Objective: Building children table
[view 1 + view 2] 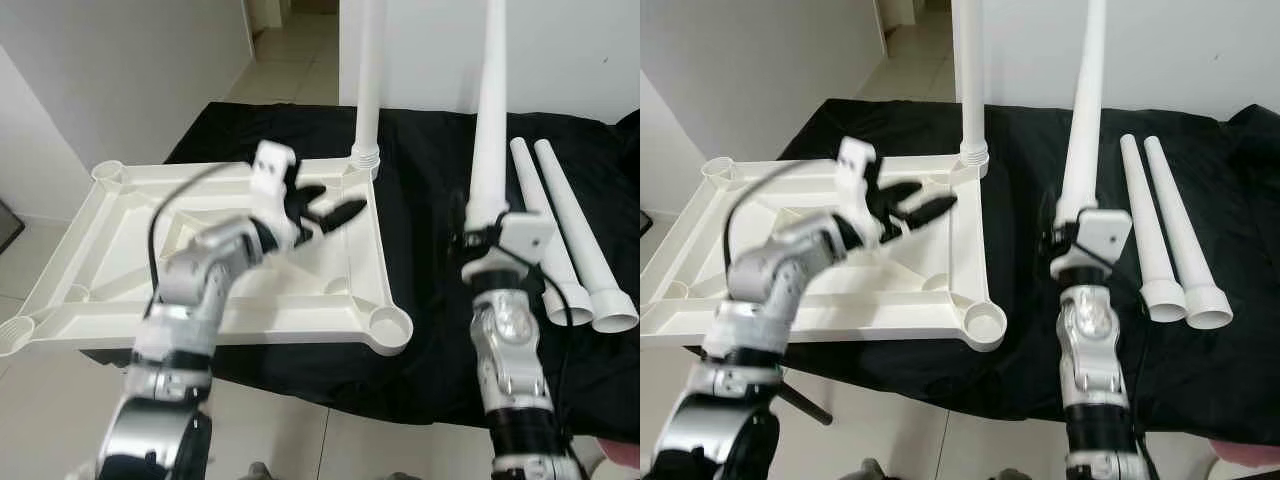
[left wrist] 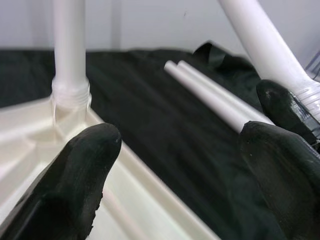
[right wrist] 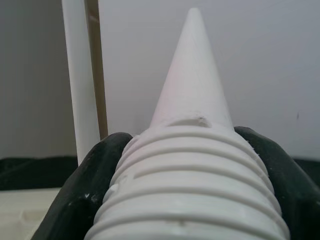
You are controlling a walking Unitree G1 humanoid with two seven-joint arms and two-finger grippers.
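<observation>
Threaded end toward the wrist, a white table leg (image 1: 491, 120) points forward, clenched in the right gripper (image 1: 487, 232), ready for a socket. At nine o'clock, the left gripper (image 1: 322, 212) hovers spread over the upturned tabletop (image 1: 120, 260), whose far corner carries a fitted leg (image 1: 369, 80).
</observation>
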